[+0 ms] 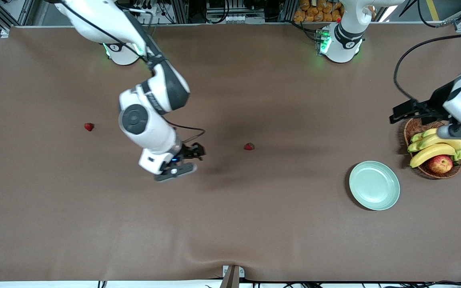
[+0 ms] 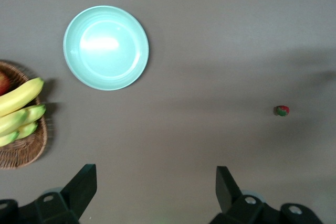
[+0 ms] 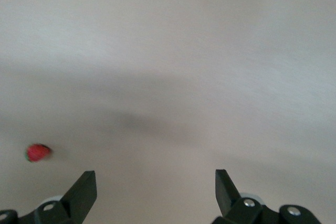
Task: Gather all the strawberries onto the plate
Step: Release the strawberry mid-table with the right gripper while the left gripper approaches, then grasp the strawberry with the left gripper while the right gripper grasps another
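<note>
Two strawberries lie on the brown table: one (image 1: 249,147) near the middle and one (image 1: 89,127) toward the right arm's end. A third is out of view. The mint-green plate (image 1: 374,185) is empty, toward the left arm's end. My right gripper (image 1: 197,153) is open and empty above the table, beside the middle strawberry and apart from it. Its wrist view (image 3: 156,184) shows one strawberry (image 3: 38,152) off to the side. My left gripper (image 1: 404,112) is open and empty, high above the table, off to the side of the basket. Its wrist view (image 2: 156,182) shows the plate (image 2: 106,48) and a strawberry (image 2: 282,110).
A brown wicker basket (image 1: 414,127) with bananas (image 1: 432,152) and a red-yellow apple (image 1: 440,163) stands beside the plate at the left arm's end. It also shows in the left wrist view (image 2: 23,150). The arm bases stand along the table's edge farthest from the front camera.
</note>
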`<act>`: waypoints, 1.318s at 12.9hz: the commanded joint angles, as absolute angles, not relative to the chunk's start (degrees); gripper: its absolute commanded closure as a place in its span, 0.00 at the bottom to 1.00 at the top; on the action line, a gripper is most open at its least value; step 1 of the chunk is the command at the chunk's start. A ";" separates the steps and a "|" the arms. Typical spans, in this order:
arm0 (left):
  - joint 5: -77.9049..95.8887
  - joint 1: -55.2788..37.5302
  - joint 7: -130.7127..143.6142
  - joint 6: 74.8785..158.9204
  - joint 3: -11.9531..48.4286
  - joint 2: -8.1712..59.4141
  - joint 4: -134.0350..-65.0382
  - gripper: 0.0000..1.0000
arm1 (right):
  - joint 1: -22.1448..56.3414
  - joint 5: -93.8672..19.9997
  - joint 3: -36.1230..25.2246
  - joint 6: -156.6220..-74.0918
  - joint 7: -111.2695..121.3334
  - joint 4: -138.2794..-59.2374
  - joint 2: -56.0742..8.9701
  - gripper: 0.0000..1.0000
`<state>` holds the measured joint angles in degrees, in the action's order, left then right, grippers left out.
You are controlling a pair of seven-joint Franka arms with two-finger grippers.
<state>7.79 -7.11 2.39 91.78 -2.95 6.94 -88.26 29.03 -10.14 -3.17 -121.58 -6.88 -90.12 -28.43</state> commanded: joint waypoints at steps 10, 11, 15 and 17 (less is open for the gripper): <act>4.92 -23.89 17.75 103.25 -2.99 19.94 -87.36 0.00 | 5.21 -2.91 -6.15 -115.05 7.90 -112.05 -11.69 0.00; 5.10 -25.04 17.75 105.62 -2.90 21.08 -87.36 0.00 | 3.10 -1.33 -6.24 -115.14 8.43 -112.76 -11.69 0.00; 9.39 -27.07 17.75 110.99 -2.46 24.95 -87.54 0.00 | -5.17 2.19 -6.15 -115.66 10.55 -114.43 -13.00 0.00; 9.58 -30.05 18.02 112.76 -2.29 26.62 -87.45 0.00 | -6.68 3.16 -6.15 -115.75 11.25 -116.61 -13.36 0.00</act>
